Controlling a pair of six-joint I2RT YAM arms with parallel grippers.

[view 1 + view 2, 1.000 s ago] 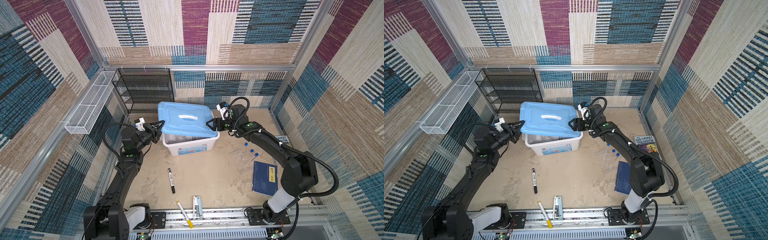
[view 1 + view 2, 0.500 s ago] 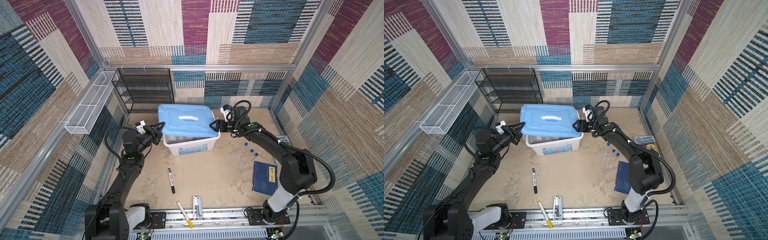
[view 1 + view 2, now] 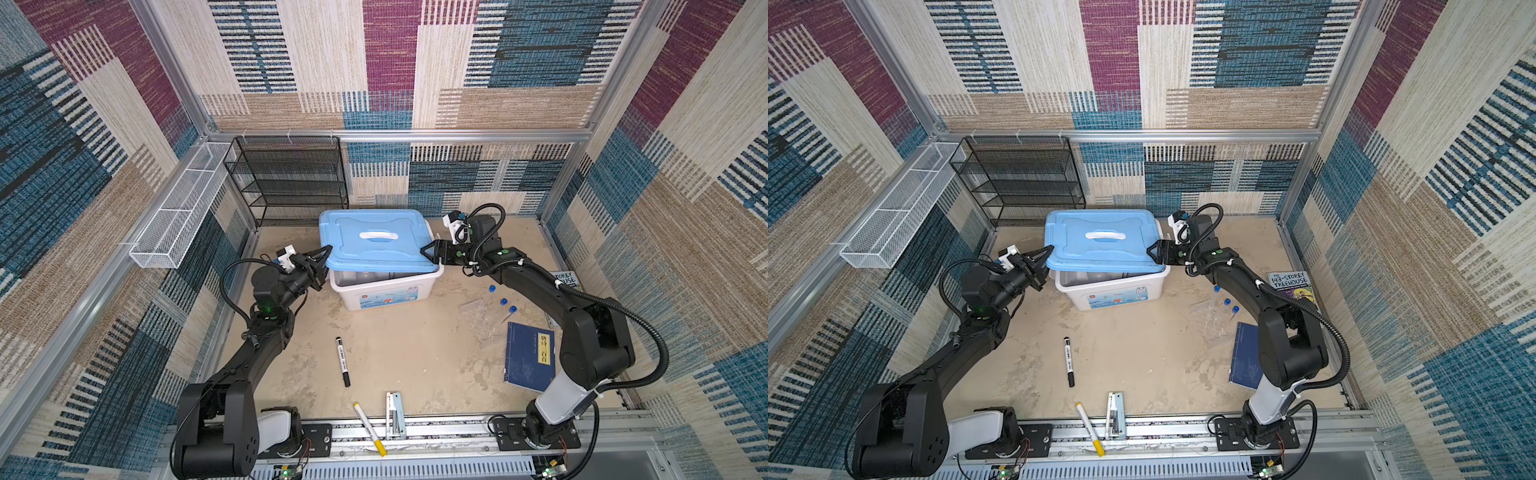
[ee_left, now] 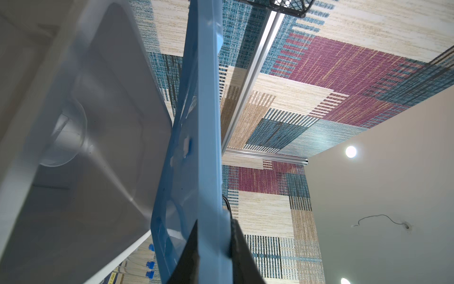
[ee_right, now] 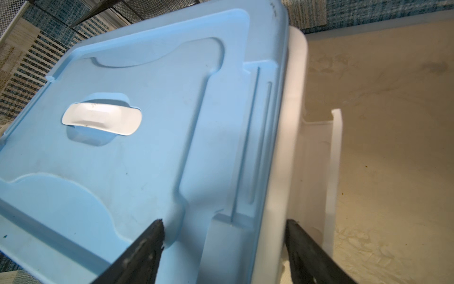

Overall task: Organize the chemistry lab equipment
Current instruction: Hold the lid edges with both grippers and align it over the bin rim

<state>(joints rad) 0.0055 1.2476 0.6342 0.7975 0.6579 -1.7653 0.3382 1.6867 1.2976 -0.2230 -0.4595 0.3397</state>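
Note:
My left gripper [image 3: 326, 254] [image 4: 213, 221] is shut on the left edge of the blue lid [image 3: 374, 241] [image 3: 1100, 241], which hangs tilted just above the white bin [image 3: 386, 293] [image 4: 22, 157]. A clear beaker [image 4: 66, 132] lies inside the bin. My right gripper [image 3: 428, 251] [image 5: 223, 226] is open at the lid's right edge, with one finger over the lid [image 5: 122, 159] and the other outside the bin's rim. Blue-capped test tubes [image 3: 503, 301] [image 3: 1226, 302] lie by the clear rack [image 3: 478, 322] on the right. A stapler lies at the front.
A black marker [image 3: 343, 361] and a yellow-tipped marker [image 3: 368, 428] lie front centre. A blue book [image 3: 530, 357] and an illustrated book [image 3: 1291, 286] lie on the right. A black wire shelf [image 3: 286, 178] stands at the back, with a white wire basket [image 3: 178, 216] on the left wall.
The lid has come down a little toward the bin and shifted slightly right. Both grippers moved with it. The left grip and the right jaws' spread look unchanged.

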